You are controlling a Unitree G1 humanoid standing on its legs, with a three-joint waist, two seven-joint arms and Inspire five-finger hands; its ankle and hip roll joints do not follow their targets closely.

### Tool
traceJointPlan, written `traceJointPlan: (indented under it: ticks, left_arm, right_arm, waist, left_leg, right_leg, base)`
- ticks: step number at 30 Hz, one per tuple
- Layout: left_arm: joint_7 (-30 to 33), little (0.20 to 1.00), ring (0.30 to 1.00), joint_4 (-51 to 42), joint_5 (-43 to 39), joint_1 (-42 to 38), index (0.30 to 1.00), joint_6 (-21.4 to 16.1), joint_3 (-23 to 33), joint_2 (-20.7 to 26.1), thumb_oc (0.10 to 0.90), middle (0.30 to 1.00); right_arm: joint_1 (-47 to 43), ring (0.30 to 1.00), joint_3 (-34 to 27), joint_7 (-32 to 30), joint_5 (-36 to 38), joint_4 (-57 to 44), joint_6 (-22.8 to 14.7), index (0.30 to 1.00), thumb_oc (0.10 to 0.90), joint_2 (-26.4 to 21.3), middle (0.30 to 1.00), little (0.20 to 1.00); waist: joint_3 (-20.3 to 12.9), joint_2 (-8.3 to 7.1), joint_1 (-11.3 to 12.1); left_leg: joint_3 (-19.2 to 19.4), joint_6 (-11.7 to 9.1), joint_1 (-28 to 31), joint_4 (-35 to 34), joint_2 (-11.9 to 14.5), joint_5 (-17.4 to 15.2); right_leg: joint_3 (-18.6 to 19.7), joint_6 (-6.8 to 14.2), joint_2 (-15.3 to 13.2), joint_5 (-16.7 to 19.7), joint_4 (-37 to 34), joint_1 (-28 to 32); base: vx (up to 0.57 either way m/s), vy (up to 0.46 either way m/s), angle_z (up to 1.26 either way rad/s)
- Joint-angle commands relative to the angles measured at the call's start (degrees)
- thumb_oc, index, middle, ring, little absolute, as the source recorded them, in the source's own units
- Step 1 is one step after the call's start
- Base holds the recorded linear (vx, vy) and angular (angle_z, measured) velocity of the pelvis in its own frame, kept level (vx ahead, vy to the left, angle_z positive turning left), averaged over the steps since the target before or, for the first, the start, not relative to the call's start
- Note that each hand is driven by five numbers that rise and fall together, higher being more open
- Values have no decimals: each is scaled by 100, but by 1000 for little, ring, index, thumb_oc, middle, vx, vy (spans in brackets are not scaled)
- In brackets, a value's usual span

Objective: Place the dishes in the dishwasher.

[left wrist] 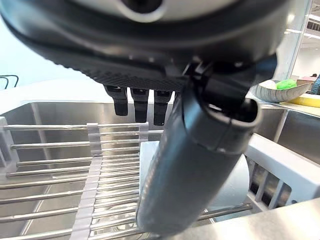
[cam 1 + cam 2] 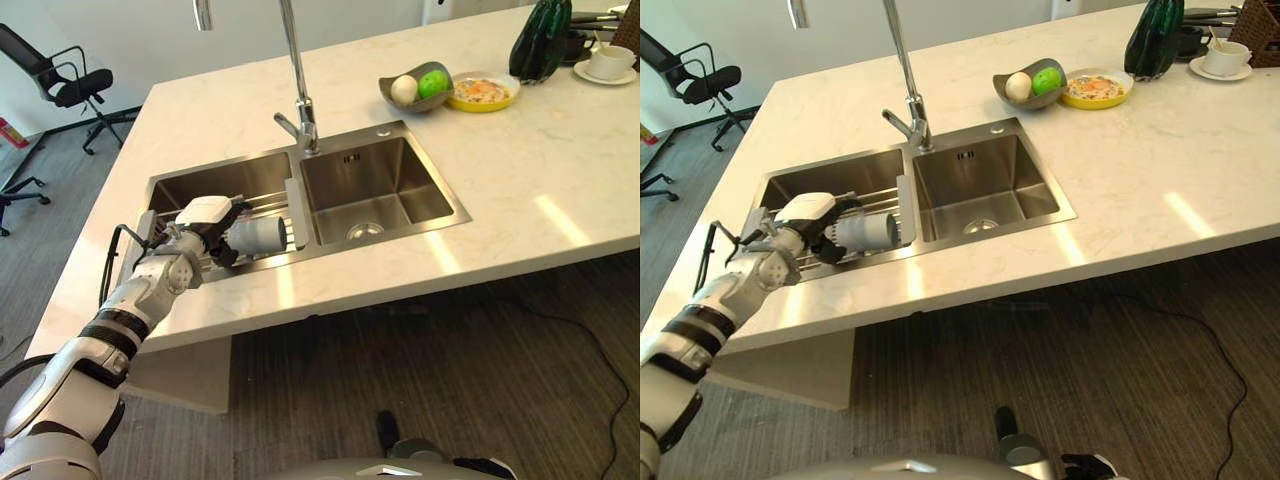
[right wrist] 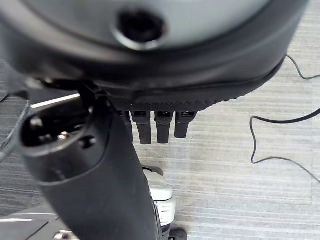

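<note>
Steel rack over the left sink is reached by the left hand, fingers around a grey cup lying there; a lift toward the dishwasher is called for next.

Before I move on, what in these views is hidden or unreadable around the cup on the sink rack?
- Left robot hand on the grey cup: whether its fingers grip the cup is hidden by its own bulk in the eye views and by the thumb in the left wrist view.
- Cup's contents: cannot tell, it lies on its side on the rack.
- Right robot hand: the fingers seem straight, over floor.
- Dishwasher: location cannot be told.
</note>
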Motion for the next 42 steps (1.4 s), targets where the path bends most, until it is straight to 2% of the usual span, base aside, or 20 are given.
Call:
traceJointPlan:
  ticks: [1,11,12,18,27,30,33,39,40,42]
  left_arm:
    - [168,900,900,214,-12,-1247,900,39,196,219,800,900]
    - [112,900,900,512,-23,-1418,900,54,20,48,800,900]
    - [36,900,900,657,-30,-1443,900,60,-40,-14,800,900]
    - [-39,900,900,888,-47,-1500,900,94,-138,-152,800,900]
    - [-52,900,900,1167,-57,-1576,900,124,-194,-250,800,900]
    - [-60,900,900,1736,-174,-1633,900,183,-174,-370,800,900]
    - [-85,900,900,2225,-187,-1645,900,198,-183,-447,800,900]
    - [-157,900,900,2509,-236,-1673,900,242,-165,-537,800,900]
    - [-176,300,300,2645,-238,-1616,300,238,-143,-537,400,300]
    - [-112,300,300,2762,-249,-1601,300,252,-83,-544,400,300]
  right_arm:
    - [-85,900,62,56,-135,259,25,900,800,61,900,900]
    - [-183,900,74,68,-192,338,50,900,800,-35,900,900]
    - [-179,900,40,85,-219,362,67,900,800,-81,900,900]
    - [-181,900,-49,121,-238,443,100,900,800,-133,900,900]
    - [-163,900,-76,128,-240,446,108,900,800,-208,900,900]
    - [-194,900,-75,127,-238,459,131,900,800,-278,900,900]
    - [-226,900,-39,136,-249,480,139,900,800,-296,900,900]
    - [-235,900,-13,133,-228,509,152,900,800,-279,900,900]
    - [-233,900,17,132,-243,514,160,900,800,-258,900,900]
    - [-228,900,33,130,-229,498,159,900,800,-244,900,900]
  waist:
    - [-157,-287,-57]
    - [-114,-210,-95]
    - [-87,-139,-139]
    - [-11,20,-235]
    - [88,154,-332]
    - [155,231,-375]
    - [178,255,-414]
    - [154,237,-400]
    - [130,202,-393]
    - [110,162,-386]
  left_leg:
    - [-108,-140,-97,45,-125,-43]
    - [-106,-148,-113,45,-126,-37]
    - [-90,-144,-94,45,-142,-48]
    - [-77,-141,-109,45,-182,-56]
    - [-44,-140,-178,45,-203,-62]
    - [-22,-140,-243,45,-215,-43]
    - [-6,-142,-252,45,-218,-43]
    - [-17,-144,-234,45,-213,-58]
    - [-20,-145,-220,45,-208,-69]
    - [-19,-144,-208,45,-204,-76]
  right_leg:
    - [42,651,-322,-1012,81,759]
    - [22,666,-344,-1009,102,729]
    - [38,665,-356,-1013,104,725]
    - [23,675,-394,-1009,111,703]
    - [65,688,-425,-982,127,588]
    - [93,702,-447,-961,144,510]
    - [115,701,-449,-948,147,486]
    - [110,695,-435,-960,129,522]
    - [93,699,-432,-965,122,547]
    - [86,697,-422,-966,118,562]
  base:
    - [0,0,0]
    - [0,0,0]
    - [0,0,0]
    - [0,0,0]
    - [0,3,-1]
    - [-10,10,-3]
    - [0,0,0]
    - [6,0,-1]
    - [0,0,0]
    - [0,0,0]
